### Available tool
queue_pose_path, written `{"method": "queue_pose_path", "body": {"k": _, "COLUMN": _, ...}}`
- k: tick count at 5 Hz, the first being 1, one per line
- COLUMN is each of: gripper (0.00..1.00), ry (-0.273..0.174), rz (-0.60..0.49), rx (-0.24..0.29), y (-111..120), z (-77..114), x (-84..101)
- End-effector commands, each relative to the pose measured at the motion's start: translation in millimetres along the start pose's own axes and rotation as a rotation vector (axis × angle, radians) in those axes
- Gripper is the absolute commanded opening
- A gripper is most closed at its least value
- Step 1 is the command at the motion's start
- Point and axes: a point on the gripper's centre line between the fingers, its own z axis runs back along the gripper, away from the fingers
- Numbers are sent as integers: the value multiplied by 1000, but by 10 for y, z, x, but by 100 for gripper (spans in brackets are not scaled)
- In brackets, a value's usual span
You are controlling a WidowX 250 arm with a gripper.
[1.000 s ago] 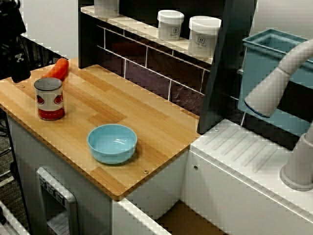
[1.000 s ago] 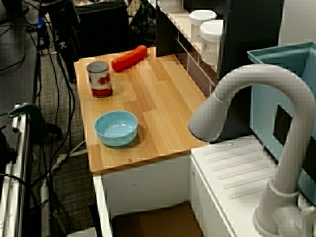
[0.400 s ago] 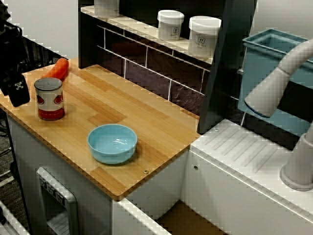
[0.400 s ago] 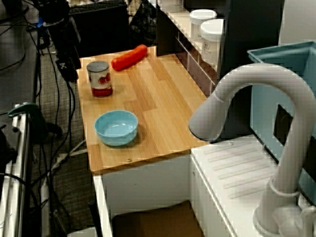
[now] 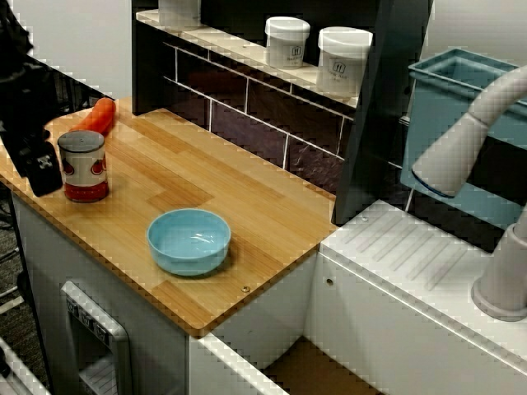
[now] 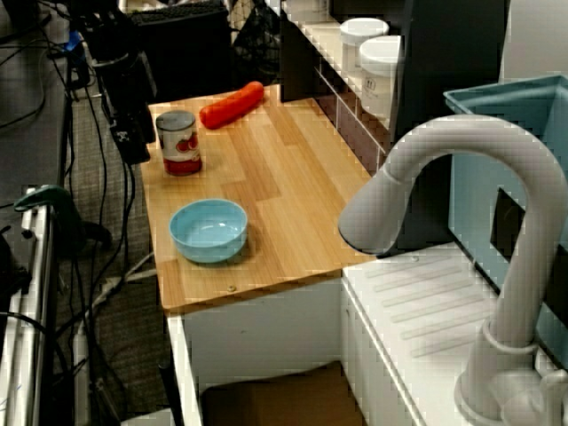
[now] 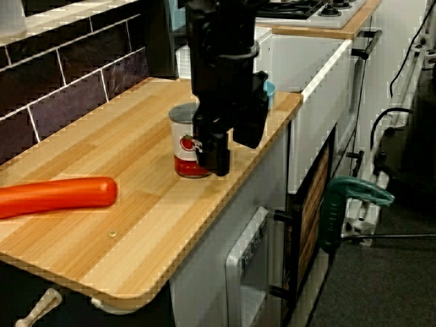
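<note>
A red and white tin can stands upright near the left edge of the wooden counter. My black gripper hangs right beside the can on its outer side, at the counter's edge. In the view from the counter's end its two fingers stand apart with nothing between them, so it is open. An orange carrot lies behind the can. A light blue bowl sits nearer the sink.
Two white jars stand on the tiled back shelf. A grey tap arches over the white drainboard, with a teal bin behind. Cables and a green clamp lie off the counter's edge.
The gripper has come down beside the can, moving only slightly sideways. Can, carrot and bowl have stayed put.
</note>
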Motion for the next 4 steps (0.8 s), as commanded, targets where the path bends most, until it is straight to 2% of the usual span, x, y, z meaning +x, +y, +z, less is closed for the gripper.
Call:
{"method": "queue_pose_path", "body": {"k": 1, "gripper": 100, "ry": -11, "rz": -7, "rx": 32, "y": 82, "z": -67, "x": 189}}
{"method": "queue_pose_path", "body": {"k": 2, "gripper": 100, "ry": -4, "rz": 1, "rx": 17, "y": 14, "z": -97, "x": 344}}
{"method": "queue_pose_path", "body": {"k": 4, "gripper": 100, "ry": 39, "rz": 1, "rx": 6, "y": -176, "z": -186, "x": 665}}
